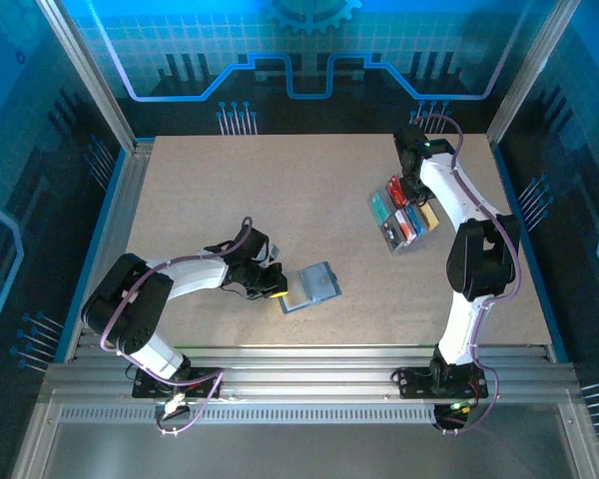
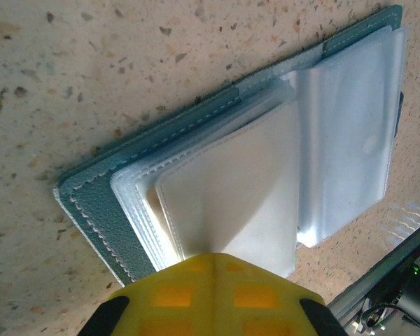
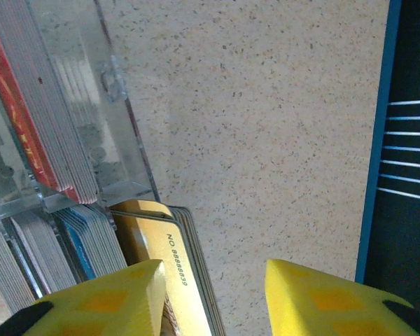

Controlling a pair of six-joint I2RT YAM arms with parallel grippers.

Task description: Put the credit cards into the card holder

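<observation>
At your left wrist, left gripper (image 2: pixel 210 264) pinches a frosted sleeve (image 2: pixel 238 189) of the stitched card holder (image 2: pixel 91 210); right gripper (image 3: pixel 213 283) gapes beside glossy credit cards (image 3: pixel 154 234).

Robot lab cell: speckled table (image 1: pixel 280 200), aluminium frame rails (image 1: pixel 309 371), blue circuit-print wall panels (image 1: pixel 299 50) enclosing it.

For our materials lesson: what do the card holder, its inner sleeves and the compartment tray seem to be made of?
Card holder: matte grained leather or imitation, with pale stitching. Sleeves: soft translucent plastic, slightly glossy. Compartment tray: clear rigid plastic, probably acrylic; cards show through its glinting walls.
</observation>
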